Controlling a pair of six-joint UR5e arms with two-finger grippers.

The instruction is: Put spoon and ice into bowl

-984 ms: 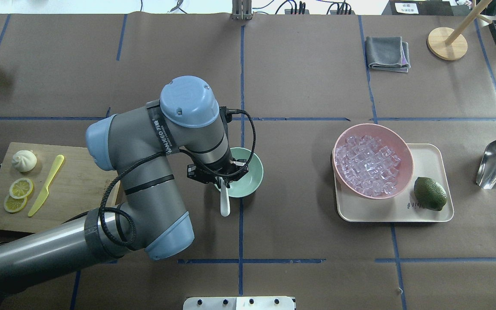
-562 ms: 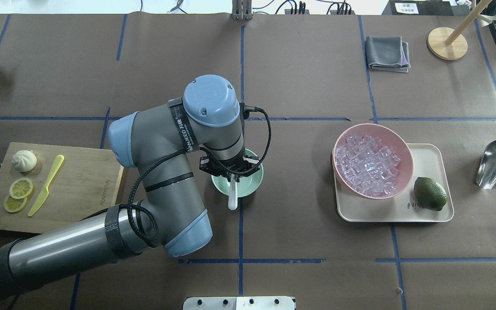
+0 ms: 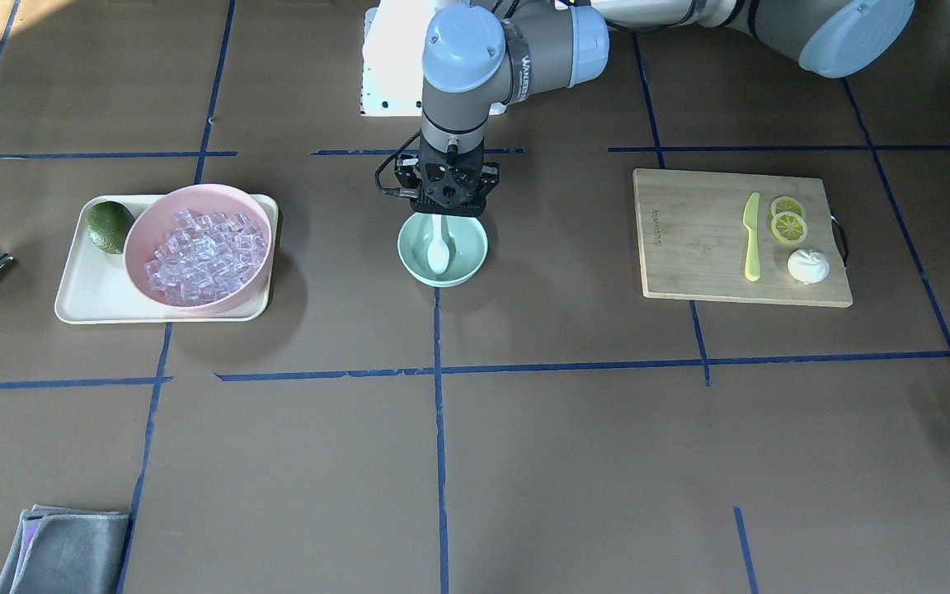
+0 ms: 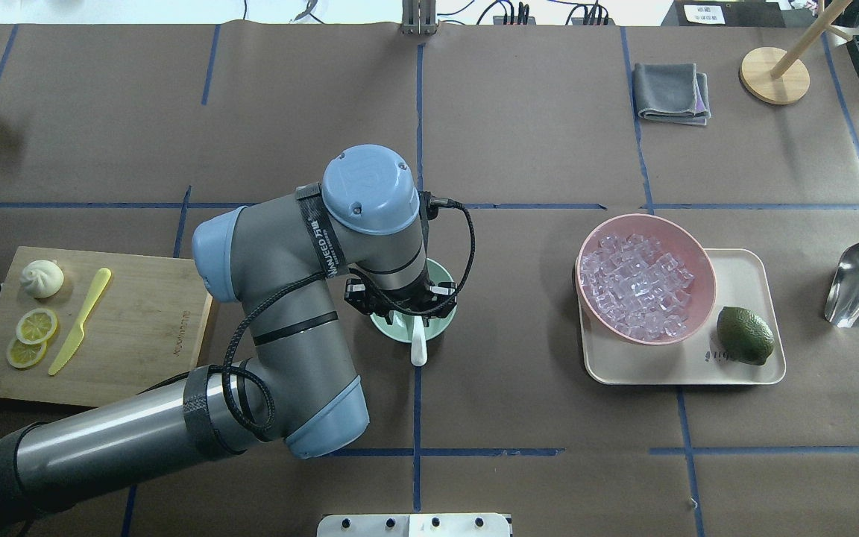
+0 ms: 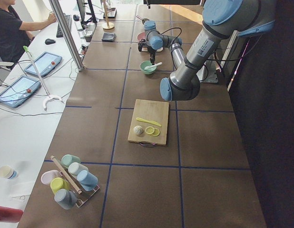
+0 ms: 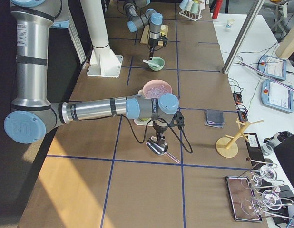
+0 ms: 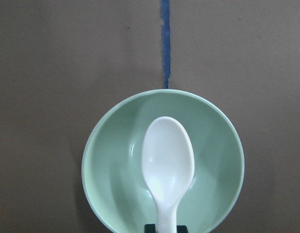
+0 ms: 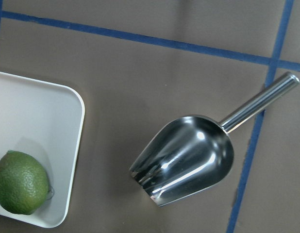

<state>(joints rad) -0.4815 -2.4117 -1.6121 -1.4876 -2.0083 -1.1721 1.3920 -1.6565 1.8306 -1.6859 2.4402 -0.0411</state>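
Observation:
My left gripper (image 3: 440,211) is opening around the handle of the white spoon (image 3: 439,250) and hangs over the near rim of the mint-green bowl (image 3: 467,268). The left wrist view shows the spoon's scoop (image 7: 168,155) over the inside of the bowl (image 7: 106,165); I cannot tell whether they touch. Overhead, the handle end (image 4: 418,349) sticks out past the bowl (image 4: 441,277), which my arm mostly hides. The ice (image 4: 637,287) fills the pink bowl (image 4: 649,218). My right gripper (image 6: 159,140) hangs above a metal scoop (image 8: 189,160); I cannot tell whether it is open or shut.
The pink bowl and a lime (image 4: 745,335) sit on a cream tray (image 4: 743,272) on the right. A wooden board (image 4: 139,321) on the left holds a yellow-green knife (image 4: 80,321), lemon slices (image 4: 36,326) and a white bun (image 4: 42,278). A grey cloth (image 4: 672,92) lies far back.
My left arm has moved to the right with the spoon, from the bowl's left edge to over its middle. The bowl has stayed in place.

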